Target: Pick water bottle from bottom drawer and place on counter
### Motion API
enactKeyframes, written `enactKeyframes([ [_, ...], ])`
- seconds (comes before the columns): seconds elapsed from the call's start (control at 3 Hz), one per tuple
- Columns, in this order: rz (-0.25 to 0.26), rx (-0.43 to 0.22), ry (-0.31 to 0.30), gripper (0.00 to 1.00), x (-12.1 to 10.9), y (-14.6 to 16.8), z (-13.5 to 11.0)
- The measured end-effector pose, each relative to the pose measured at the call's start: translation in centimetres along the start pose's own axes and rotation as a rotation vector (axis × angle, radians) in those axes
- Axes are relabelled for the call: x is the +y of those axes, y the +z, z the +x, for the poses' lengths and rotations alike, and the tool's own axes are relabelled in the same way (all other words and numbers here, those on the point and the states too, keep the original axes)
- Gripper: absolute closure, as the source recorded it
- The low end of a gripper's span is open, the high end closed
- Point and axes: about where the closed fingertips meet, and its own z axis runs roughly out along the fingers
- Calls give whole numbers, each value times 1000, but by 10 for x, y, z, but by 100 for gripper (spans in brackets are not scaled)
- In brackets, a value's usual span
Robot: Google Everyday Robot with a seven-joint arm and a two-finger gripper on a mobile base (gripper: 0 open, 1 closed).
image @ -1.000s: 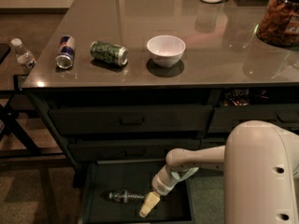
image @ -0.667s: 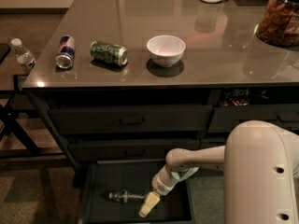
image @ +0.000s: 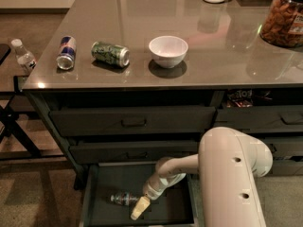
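Note:
The bottom drawer [image: 111, 181] is pulled open below the counter [image: 142, 13]. The water bottle [image: 123, 198] lies on its side on the drawer floor, towards the front. My gripper [image: 139, 207] reaches down into the drawer and sits right beside the bottle's right end. I cannot see whether it touches the bottle. My white arm [image: 232, 174] comes in from the lower right and hides the drawer's right part.
On the counter lie a blue can [image: 66, 52] and a green can [image: 110, 54]. A white bowl [image: 168, 50] and a snack jar [image: 284, 18] stand there too. Another small clear bottle [image: 23, 56] stands on the side table at left. Two closed drawers [image: 132, 121] sit above.
My arm has swung left, and the gripper has moved left in the drawer, closer to the water bottle. The bottle has not moved.

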Motion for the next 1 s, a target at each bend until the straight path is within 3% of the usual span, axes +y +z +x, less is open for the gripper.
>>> enactKeyframes([
  [0.67,-16,-25,9,0,0,14,-2],
  [1.0,-35,-65,29,0,-7,38,-13],
])
